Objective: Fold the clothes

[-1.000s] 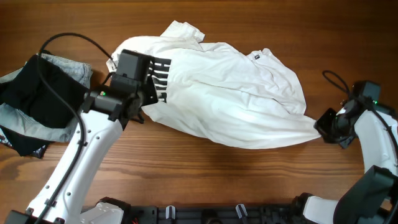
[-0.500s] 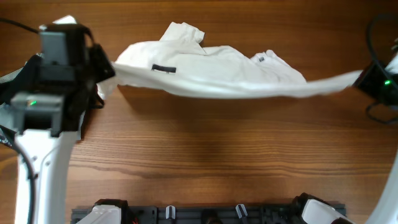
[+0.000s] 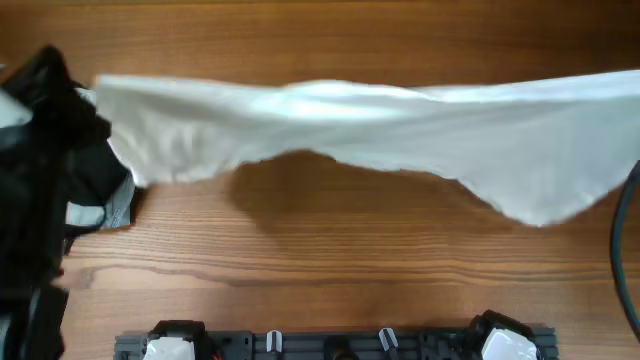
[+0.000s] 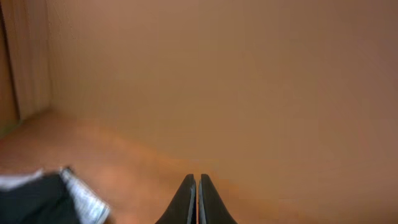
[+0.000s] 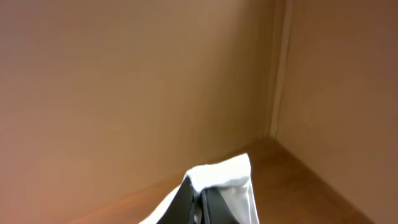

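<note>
At my far left, my left arm [image 3: 35, 190] was a blurred black bulk over the table's edge. Under it lay the black folded garment [image 4: 28, 202], soft and matte, with the pale grey-blue folded garment [image 3: 118, 205] showing as a rumpled corner beside it. My left gripper [image 4: 198, 198] had its two dark, tapered fingers pressed flat together, with only a hairline seam between them. No cloth showed at the tips in my wrist view. From overhead, though, the left edge of the white thin-fabric shirt [image 3: 400, 125] ended right against that arm, but the gripper was empty.

The shirt itself hung in the air above the brown wooden table [image 3: 330, 260], stretched into one long band from left to right. Its top edge was nearly straight and its lower edge sagged in uneven curves. It was faintly crumpled at the left and deepened to a drooping lobe near the right. The fabric looked thin and smooth. It threw a soft dark shadow [image 3: 290, 190] on the grained, glossy planks below.

At the right, my right gripper [image 5: 200, 202] was closed on a folded white corner of the shirt [image 5: 224, 177], which bulged over the fingertips. A thin black cable [image 3: 628, 250] curved down the right edge.
</note>
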Action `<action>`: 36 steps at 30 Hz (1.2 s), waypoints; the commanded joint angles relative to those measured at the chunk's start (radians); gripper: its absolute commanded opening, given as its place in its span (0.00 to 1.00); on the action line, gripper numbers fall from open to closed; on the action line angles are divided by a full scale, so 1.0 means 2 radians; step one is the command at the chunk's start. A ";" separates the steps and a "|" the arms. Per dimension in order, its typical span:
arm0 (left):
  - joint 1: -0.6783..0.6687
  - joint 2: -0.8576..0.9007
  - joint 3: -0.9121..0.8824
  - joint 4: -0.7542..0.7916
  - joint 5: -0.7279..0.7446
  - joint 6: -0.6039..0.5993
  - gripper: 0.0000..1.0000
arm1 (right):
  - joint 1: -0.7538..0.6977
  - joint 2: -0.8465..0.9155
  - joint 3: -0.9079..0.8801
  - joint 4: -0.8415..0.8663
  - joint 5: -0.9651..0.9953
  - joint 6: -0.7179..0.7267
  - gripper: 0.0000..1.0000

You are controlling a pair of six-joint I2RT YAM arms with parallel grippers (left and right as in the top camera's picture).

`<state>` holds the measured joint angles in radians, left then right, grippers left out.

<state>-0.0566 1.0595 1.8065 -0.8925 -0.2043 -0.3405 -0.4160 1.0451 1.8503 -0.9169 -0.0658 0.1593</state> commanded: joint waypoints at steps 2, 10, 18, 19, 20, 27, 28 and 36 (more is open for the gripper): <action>0.005 0.017 0.007 0.011 0.003 0.010 0.04 | -0.001 0.044 0.005 -0.019 0.008 0.002 0.04; 0.003 0.156 0.007 -0.055 0.143 0.010 0.04 | -0.001 0.178 0.004 -0.108 -0.031 -0.006 0.04; -0.080 0.310 0.006 -0.154 0.252 0.019 0.04 | -0.001 0.225 0.003 -0.150 -0.022 -0.013 0.04; -0.105 0.336 0.006 -0.166 0.249 0.025 0.04 | -0.001 0.226 0.003 -0.153 -0.018 -0.014 0.04; -0.120 0.353 0.006 -0.174 0.250 0.024 0.05 | -0.001 0.226 0.003 -0.154 -0.018 -0.015 0.04; -0.191 0.475 0.005 -0.216 0.243 0.023 0.11 | -0.001 0.226 0.003 -0.159 -0.018 -0.014 0.04; -0.200 0.493 0.005 -0.218 0.240 0.023 0.10 | -0.001 0.226 0.003 -0.159 -0.018 -0.014 0.04; -0.218 0.575 0.001 -0.225 0.180 0.023 0.76 | -0.001 0.226 0.003 -0.160 -0.018 -0.014 0.05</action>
<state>-0.4976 2.1704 1.8156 -1.3411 0.2020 -0.3023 -0.4160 1.4876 1.8538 -1.2346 -0.1078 0.1513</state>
